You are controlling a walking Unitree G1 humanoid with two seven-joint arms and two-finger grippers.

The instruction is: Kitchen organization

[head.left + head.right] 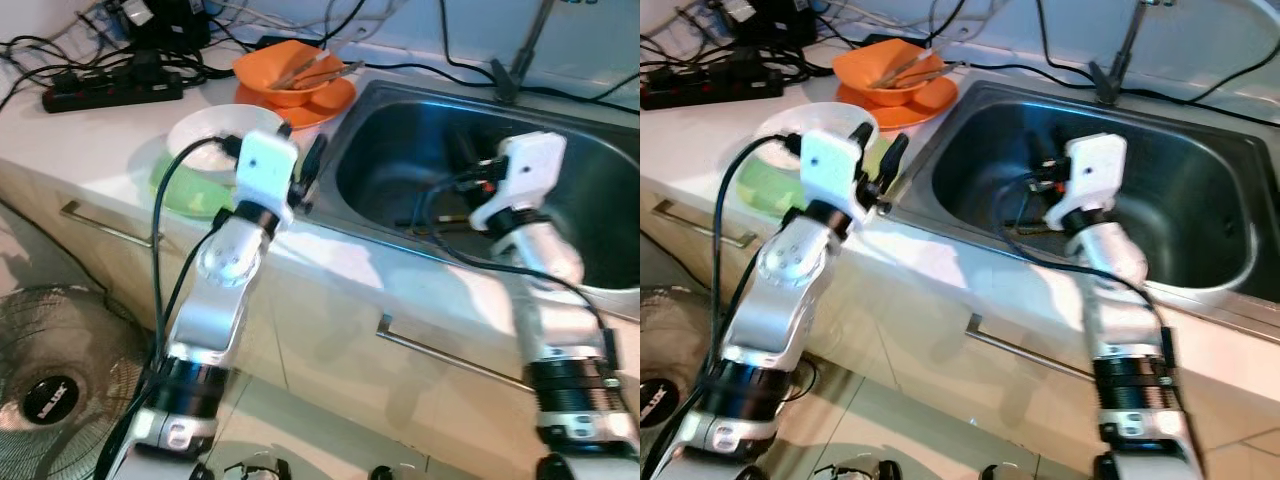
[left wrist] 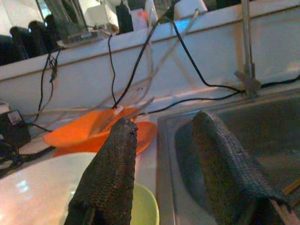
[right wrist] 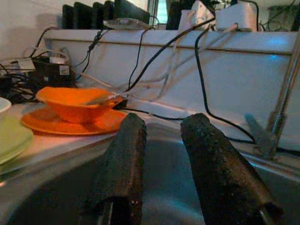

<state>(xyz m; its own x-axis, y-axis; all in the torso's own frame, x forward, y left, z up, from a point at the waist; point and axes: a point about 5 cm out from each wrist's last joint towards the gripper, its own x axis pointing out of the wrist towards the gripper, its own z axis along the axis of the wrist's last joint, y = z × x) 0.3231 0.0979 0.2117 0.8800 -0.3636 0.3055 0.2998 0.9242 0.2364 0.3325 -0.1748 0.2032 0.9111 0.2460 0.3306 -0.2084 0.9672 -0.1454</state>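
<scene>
A steel sink (image 1: pixel 390 140) is set into the white counter. My left gripper (image 2: pixel 165 121) hovers open over the sink's left rim, beside a white bowl (image 1: pixel 212 135) stacked on a green plate (image 1: pixel 183 195). Behind them an orange bowl (image 1: pixel 283 72) holding metal utensils sits on an orange plate (image 1: pixel 325 103). My right gripper (image 3: pixel 165 119) is open and empty, above the sink basin. A thin stick (image 1: pixel 432 224) lies on the sink bottom below it.
A black power strip (image 1: pixel 110 92) and tangled cables run along the back of the counter. The faucet (image 1: pixel 515 60) stands behind the sink. Drawer handles (image 1: pixel 450 355) line the cabinet front, and a fan (image 1: pixel 50 390) stands on the floor at the left.
</scene>
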